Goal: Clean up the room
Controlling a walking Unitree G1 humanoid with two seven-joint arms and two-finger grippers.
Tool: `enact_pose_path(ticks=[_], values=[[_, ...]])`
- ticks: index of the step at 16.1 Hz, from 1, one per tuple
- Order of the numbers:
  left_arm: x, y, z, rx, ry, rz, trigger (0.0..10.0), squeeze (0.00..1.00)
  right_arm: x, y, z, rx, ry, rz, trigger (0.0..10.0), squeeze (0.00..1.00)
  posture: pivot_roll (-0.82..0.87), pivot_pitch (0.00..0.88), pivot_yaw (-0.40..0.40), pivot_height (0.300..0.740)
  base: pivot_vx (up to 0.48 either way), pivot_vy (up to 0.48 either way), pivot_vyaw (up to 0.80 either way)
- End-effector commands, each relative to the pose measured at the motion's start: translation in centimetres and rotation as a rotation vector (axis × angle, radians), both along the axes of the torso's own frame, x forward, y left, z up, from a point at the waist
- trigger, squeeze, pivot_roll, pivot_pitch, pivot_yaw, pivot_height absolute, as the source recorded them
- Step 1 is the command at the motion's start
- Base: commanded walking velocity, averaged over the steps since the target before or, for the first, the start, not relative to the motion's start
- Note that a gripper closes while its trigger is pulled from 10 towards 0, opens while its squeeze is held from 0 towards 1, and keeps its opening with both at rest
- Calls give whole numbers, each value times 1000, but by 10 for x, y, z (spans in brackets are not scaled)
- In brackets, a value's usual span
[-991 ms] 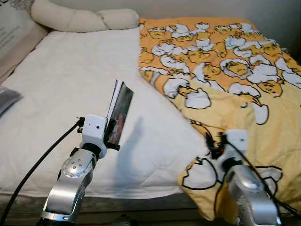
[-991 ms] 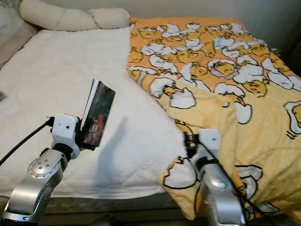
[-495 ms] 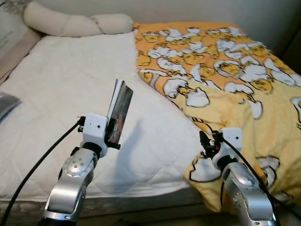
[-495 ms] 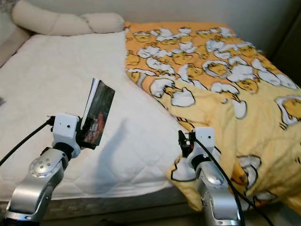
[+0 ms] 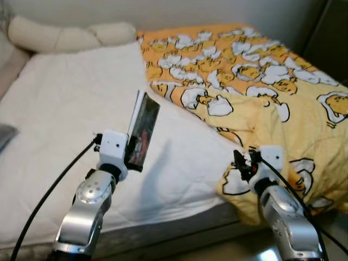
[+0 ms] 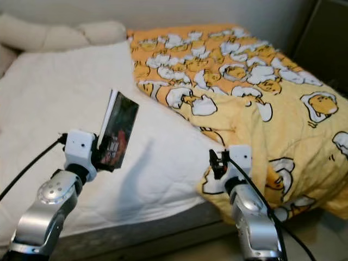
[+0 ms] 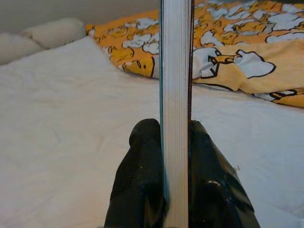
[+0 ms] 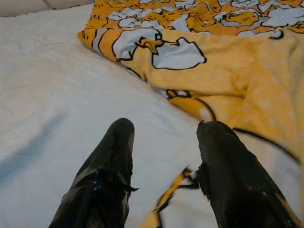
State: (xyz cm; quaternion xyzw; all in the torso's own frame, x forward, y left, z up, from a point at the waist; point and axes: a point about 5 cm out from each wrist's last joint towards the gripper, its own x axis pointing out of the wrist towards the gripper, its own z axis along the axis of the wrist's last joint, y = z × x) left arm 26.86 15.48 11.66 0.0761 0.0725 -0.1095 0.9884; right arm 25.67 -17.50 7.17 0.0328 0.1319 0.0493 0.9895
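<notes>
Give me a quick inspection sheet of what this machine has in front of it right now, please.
Surface: bed with a white quilted cover; its near edge shows a grey mattress side.
Job's things: a thin book held upright above the bed; a yellow duvet with a cartoon print, bunched on the robot's right.
Clutter: a grey item at the bed's left edge, too cropped to identify.
Grippers: left tool shut on the book; right tool open, low by the duvet's corner.
Cables: a black cable along the left arm, another on the right arm.
Surroundings: cream pillows at the head, pale wall behind.
</notes>
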Motion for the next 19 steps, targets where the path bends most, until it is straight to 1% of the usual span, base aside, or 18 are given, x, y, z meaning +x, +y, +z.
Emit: enact_pose_path(ticks=[1, 11, 19], values=[[0, 7, 8, 15, -34, 16, 10000, 0, 1, 7, 1, 20, 0, 26, 10000, 0, 48, 0, 40, 740, 0, 307, 0], [1, 9, 6, 20, -22, 30, 10000, 0, 3, 10, 1, 10, 1, 71, 10000, 0, 60, 0, 31, 740, 0, 311, 0], [1, 10, 5, 25, -20, 32, 10000, 0, 4, 11, 1, 12, -1, 75, 10000, 0, 61, 0, 32, 740, 0, 315, 0]])
